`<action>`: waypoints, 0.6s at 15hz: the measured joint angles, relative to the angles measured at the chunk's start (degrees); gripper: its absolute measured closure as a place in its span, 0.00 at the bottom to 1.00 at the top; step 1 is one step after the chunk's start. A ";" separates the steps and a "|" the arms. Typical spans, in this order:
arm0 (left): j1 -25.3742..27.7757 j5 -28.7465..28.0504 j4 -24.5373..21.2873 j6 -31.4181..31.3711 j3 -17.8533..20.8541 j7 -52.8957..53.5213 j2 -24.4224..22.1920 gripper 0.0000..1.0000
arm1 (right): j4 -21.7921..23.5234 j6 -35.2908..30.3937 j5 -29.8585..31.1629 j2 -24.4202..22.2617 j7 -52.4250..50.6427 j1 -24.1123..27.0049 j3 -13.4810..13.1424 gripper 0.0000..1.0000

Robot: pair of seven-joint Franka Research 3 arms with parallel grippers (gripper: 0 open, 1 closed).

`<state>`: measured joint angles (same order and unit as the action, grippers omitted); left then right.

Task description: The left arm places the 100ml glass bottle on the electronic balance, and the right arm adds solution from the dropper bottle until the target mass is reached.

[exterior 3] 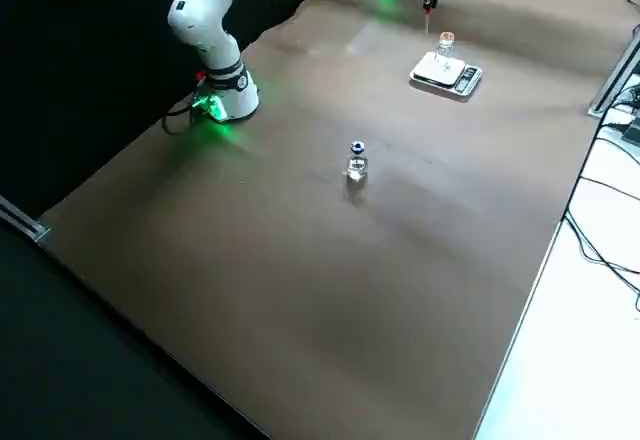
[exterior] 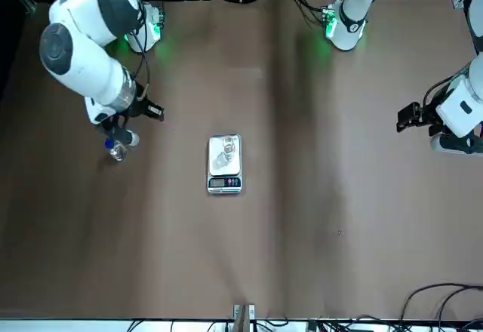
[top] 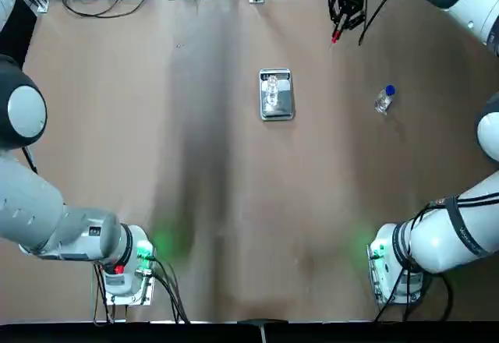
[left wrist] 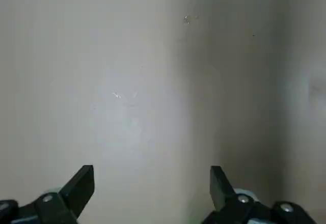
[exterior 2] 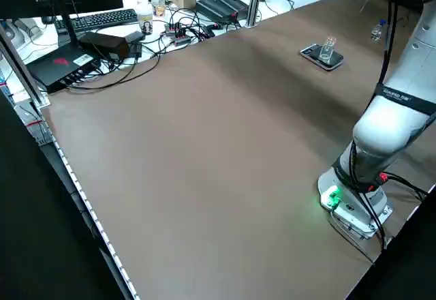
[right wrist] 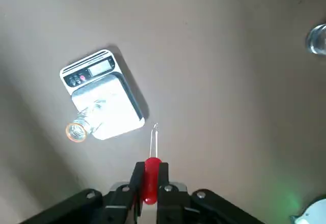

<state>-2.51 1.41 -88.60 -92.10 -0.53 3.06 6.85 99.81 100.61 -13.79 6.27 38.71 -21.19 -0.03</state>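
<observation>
Glass bottle: the 100ml glass bottle (exterior 3: 446,48) stands upright on the pan of the electronic balance (exterior 3: 429,69); placing judged complete. A knock would tip it or upset the weighing.
Right end effector: the right end effector (right wrist: 151,180), beyond the balance and to its right, grips the red bulb (right wrist: 150,186) between its fingers, with the thin dropper tube (right wrist: 153,143) pointing down, apart from the bottle.
Left end effector: the left end effector (left wrist: 152,173) is raised over the left part of the tabletop (top: 109,148), fingers spread, nothing between them; idle.
Dropper bottle: the dropper bottle (top: 382,101) stands on the tabletop to the right of the balance, the dropper out of it.
Spill risk: too hard a grip on the bulb during travel could release drops onto the pan, where they would count as mass yet miss the bottle.
Alignment risk: the mouth is narrow; a small aiming error could put drops down the outside, or strike the rim with the tube.
Overshoot risk: one strong squeeze near target could exceed it; short squeezes with pauses advised.
Supply risk: liquid in the tube cannot be made out; a refill may be needed.
Display: reading not legible.
</observation>
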 joint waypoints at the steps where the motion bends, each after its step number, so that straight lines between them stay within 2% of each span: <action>1: -0.03 0.00 0.00 0.00 -0.01 -0.02 0.00 0.00 | -0.01 0.39 -0.01 0.23 1.00 -0.65 0.01 0.86; 9: -0.41 0.00 -0.01 0.00 -0.04 -0.87 0.00 0.00 | -4.53 1.71 -0.75 4.68 7.63 -4.54 0.03 0.86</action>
<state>-2.92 1.41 -88.61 -92.10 -0.57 2.19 6.85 95.29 102.32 -14.54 10.95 46.34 -25.73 0.00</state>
